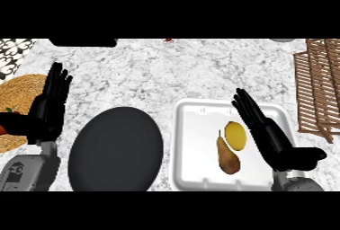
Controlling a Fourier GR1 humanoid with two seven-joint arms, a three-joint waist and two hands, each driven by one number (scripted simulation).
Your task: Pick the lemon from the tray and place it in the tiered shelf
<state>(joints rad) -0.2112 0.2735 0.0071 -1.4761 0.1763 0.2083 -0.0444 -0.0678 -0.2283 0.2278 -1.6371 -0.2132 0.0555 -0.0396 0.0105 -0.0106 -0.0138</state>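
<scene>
A yellow lemon (235, 134) lies in the white tray (194, 117) at the lower right, touching a brownish pear (228, 158) just left of and below it. My right hand (271, 134) hovers over the tray's right side, fingers straight and pointing up-left, just right of the lemon and holding nothing. The wooden slatted tiered shelf (320, 85) stands at the right edge of the counter. My left hand (48, 104) is open at the far left, fingers up, resting.
A large dark round plate (116, 149) sits left of the tray. A woven mat (16, 96) with a red object lies under the left hand. A dark appliance (83, 42) sits at the back edge on the marble counter.
</scene>
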